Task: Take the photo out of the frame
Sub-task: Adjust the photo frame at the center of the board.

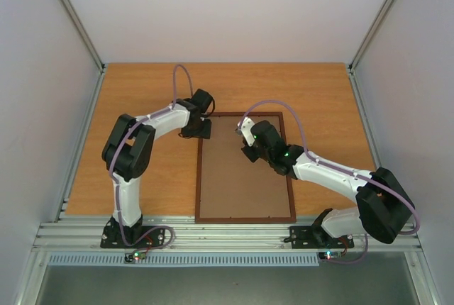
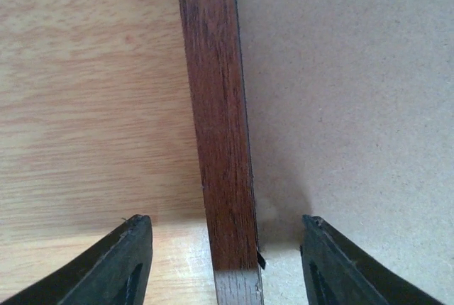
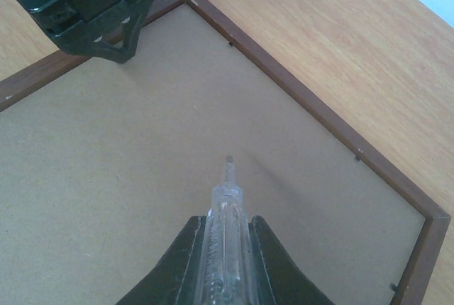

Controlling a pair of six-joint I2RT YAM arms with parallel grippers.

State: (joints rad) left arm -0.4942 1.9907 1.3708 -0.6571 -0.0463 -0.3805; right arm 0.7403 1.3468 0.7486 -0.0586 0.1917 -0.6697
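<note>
From where I stand, the job looks barely begun. The thin reddish-brown wooden picture frame (image 1: 199,177) lies face down on the orange-brown wood-grain table (image 1: 142,92), its plain brown backing board (image 1: 241,177) in place. The photo is nowhere to be seen; I'd judge it sits beneath that board. A few small dark tabs (image 3: 358,154) line the inner edge, possibly retaining clips, though they are too small to be sure. Loosening them, lifting the board and drawing out the print all remain.

The left gripper (image 2: 225,221) straddles the frame's left rail near the far corner, fingers spread wide, gripping nothing. The right gripper (image 3: 225,230) is closed around a clear plastic rod-like tool (image 3: 227,195), its tip over the board.

White panel walls (image 1: 227,7) enclose the table, with a ridged aluminium rail (image 1: 227,237) along the near edge.
</note>
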